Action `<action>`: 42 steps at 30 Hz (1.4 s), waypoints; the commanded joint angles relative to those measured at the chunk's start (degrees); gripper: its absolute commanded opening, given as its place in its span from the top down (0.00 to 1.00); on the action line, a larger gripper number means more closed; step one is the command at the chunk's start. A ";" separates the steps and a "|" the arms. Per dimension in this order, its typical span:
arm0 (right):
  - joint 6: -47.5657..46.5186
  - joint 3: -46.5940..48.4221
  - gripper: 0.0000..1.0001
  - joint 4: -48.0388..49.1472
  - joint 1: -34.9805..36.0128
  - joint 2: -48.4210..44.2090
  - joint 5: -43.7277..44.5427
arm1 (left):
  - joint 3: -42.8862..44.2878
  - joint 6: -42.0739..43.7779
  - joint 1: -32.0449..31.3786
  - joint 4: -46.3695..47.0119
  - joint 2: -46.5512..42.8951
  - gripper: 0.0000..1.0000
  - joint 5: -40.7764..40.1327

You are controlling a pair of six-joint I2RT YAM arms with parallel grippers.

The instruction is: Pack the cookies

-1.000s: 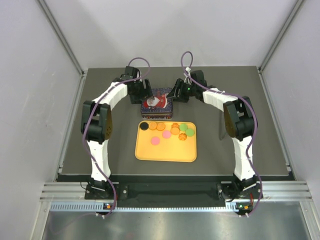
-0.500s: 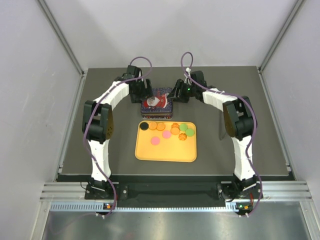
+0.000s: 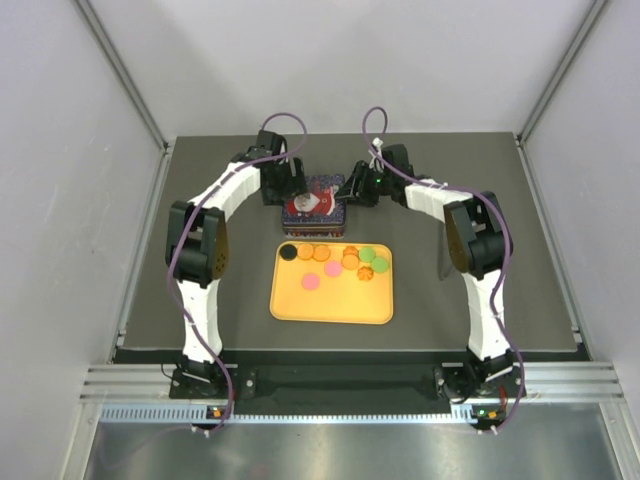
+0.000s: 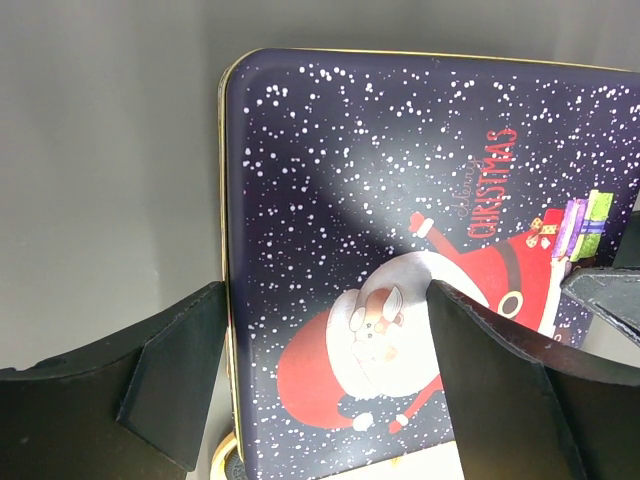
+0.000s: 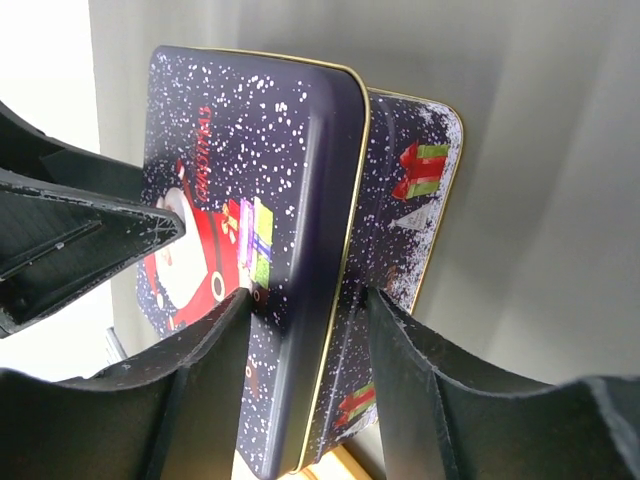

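Top view: the step in hand, as I read it, is getting the lid (image 3: 313,203) off the tin so the cookies (image 3: 335,260) can go in; the cookies all lie on the yellow tray (image 3: 330,305), just in front of the tin, none packed yet; my left gripper (image 3: 296,188) is at the lid's left side and my right gripper (image 3: 350,190) at its right; neither jaw is readable from up here.

Left wrist view: the left gripper (image 4: 325,300) is spread wide, gripping nothing; one finger hangs outside the lid's (image 4: 400,180) gold edge, the other over the Santa print; the tin's lower half doesn't show here.

Right wrist view: this one adds what the other two miss; the lid (image 5: 250,130) sits on the base (image 5: 415,200), with the side wall and its gift prints exposed beside the rim; the right gripper (image 5: 308,300) straddles that rim, one finger on the top face and one on the outer side; I can't tell whether the pads actually press.

Doing it well, my judgement: seat the left finger against the edge before any pull; raise both sides level so the rim doesn't jam on the base; painted metal likely slips, so grip firmly; put the lid down away from the tray.
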 commanded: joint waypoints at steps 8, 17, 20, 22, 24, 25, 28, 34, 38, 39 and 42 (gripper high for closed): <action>1.08 -5.57 0.78 4.90 1.18 -1.12 -0.57 | 0.72 1.08 -2.82 -0.63 0.61 0.16 -0.25; 0.02 -7.60 0.73 5.52 1.27 -3.14 0.13 | -2.36 -0.76 -2.73 1.21 -0.27 0.16 -0.78; -0.51 -7.60 0.65 5.26 1.18 -3.85 0.22 | -3.85 -1.55 -2.56 1.92 -0.88 0.16 -0.34; -1.12 -7.43 0.54 4.73 1.09 -4.11 -0.04 | -4.47 -1.82 -2.12 2.53 -1.59 0.16 0.71; -1.82 -6.55 0.47 3.95 1.18 -4.02 -0.83 | -5.17 -1.82 -1.16 3.76 -2.29 0.15 3.16; -2.00 -6.28 0.45 3.68 1.09 -4.11 -0.92 | -5.08 -1.82 -0.72 3.94 -2.46 0.15 4.13; -2.09 -5.76 0.39 3.50 0.48 -4.37 -1.80 | -5.00 -1.47 0.96 4.38 -3.08 0.14 6.42; -1.65 -4.44 0.28 3.06 -0.66 -4.64 -3.03 | -5.17 -0.94 2.80 4.11 -3.96 0.12 8.00; -2.09 -4.35 0.22 2.97 -1.02 -5.51 -3.47 | -5.79 -0.85 3.59 5.25 -4.57 0.11 10.46; -2.18 -4.26 0.21 3.06 -0.93 -5.52 -3.82 | -5.79 -0.77 3.68 5.60 -4.49 0.11 11.17; -2.44 -4.52 0.19 3.15 -1.11 -6.57 -4.09 | -6.66 -1.47 4.38 6.83 -5.28 0.10 13.10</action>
